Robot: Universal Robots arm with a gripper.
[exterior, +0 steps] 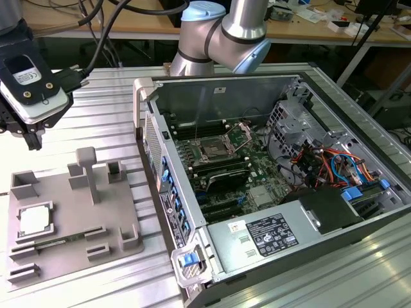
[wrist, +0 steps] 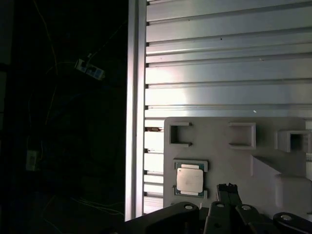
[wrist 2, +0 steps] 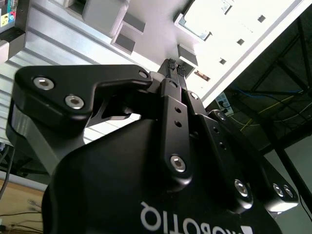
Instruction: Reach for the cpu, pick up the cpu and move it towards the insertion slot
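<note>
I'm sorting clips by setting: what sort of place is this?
Probably a robotics lab workbench: an open computer case lies on a ribbed aluminium table, a grey tray beside it holds the cpu, and cluttered wooden desks stand behind.

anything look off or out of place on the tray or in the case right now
Nothing stands out. The cpu lies flat and square in its recess on the grey tray, the gripper hovers near it holding nothing, and the insertion slot sits in the open case.
</note>
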